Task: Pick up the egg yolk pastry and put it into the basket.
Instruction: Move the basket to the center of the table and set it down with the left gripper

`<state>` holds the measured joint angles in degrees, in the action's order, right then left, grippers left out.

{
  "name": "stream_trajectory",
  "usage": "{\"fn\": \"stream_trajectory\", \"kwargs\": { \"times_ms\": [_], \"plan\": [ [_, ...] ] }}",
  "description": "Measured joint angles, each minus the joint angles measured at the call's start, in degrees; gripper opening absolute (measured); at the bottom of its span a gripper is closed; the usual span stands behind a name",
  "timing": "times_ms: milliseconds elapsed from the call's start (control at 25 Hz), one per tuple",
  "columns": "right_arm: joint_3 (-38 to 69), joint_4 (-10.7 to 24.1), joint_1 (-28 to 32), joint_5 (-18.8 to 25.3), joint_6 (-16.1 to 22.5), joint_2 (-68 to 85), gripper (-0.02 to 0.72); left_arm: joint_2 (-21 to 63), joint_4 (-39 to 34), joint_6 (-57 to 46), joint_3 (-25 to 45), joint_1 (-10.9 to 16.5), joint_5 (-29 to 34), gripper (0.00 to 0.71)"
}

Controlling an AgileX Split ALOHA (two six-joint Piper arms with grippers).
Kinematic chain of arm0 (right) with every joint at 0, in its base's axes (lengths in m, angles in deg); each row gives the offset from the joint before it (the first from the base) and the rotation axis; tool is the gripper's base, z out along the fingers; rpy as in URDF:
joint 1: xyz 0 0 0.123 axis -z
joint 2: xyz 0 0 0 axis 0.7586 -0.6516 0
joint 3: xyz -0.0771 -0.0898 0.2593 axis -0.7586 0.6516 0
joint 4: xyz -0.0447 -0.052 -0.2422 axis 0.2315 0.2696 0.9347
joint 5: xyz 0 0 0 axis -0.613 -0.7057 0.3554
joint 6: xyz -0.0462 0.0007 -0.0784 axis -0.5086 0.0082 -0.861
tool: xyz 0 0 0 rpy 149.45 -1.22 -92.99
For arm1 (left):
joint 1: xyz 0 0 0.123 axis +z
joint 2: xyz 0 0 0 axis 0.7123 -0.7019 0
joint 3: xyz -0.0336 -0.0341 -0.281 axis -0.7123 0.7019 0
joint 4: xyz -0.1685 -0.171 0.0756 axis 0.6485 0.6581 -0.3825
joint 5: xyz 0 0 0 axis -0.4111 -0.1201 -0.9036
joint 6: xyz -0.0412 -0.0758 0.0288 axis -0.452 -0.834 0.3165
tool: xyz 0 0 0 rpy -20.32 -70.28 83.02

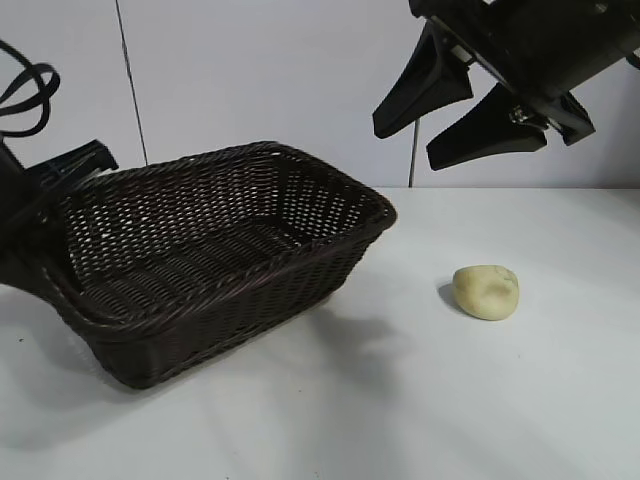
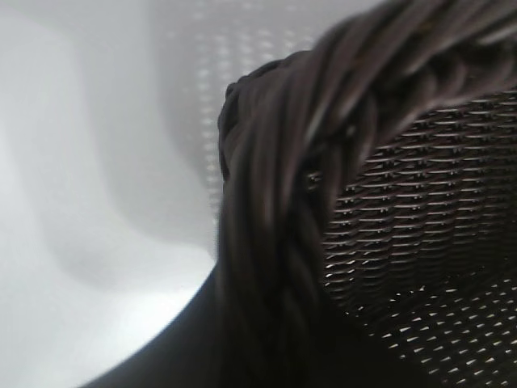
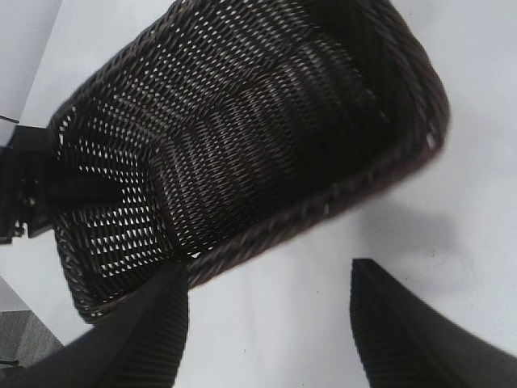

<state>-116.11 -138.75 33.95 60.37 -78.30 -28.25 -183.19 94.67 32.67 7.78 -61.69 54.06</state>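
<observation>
The egg yolk pastry (image 1: 486, 291), a pale yellow dough ball, lies on the white table to the right of the basket. The dark brown wicker basket (image 1: 250, 300) sits left of centre, tipped a little. My left gripper (image 1: 58, 200) is at its left end, shut on the braided rim (image 2: 291, 162), with one finger inside the wall. The right gripper (image 1: 405, 145) hangs open high above the table, up and left of the pastry, with nothing between its fingers. In the right wrist view the basket (image 3: 420, 97) lies beyond the open right gripper (image 3: 266, 271), and the pastry is out of view.
A white wall stands behind the table. Bare white tabletop (image 1: 420, 400) stretches in front of the basket and around the pastry. Black cables (image 1: 25, 95) loop at the far left above the left arm.
</observation>
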Motion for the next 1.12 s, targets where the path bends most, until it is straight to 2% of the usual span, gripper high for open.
{"fn": "stream_trajectory", "kwargs": {
  "times_ms": [200,440,760,1120],
  "plan": [
    [0.00,0.00,0.00,0.00,0.00,0.00,0.431,-0.33,-0.72,15.81,-7.29,0.00,7.36,0.099],
    [0.00,0.00,0.00,0.00,0.23,0.00,0.431,-7.67,-0.84,27.21,-17.85,0.00,17.85,0.099],
    [0.00,0.00,0.00,0.05,0.23,0.00,0.431,-19.01,2.94,36.70,-27.72,0.32,21.56,0.099],
    [0.00,0.00,0.00,0.05,0.37,0.00,0.431,-22.10,3.80,38.16,-28.72,3.85,22.87,0.099]
  ]
}}
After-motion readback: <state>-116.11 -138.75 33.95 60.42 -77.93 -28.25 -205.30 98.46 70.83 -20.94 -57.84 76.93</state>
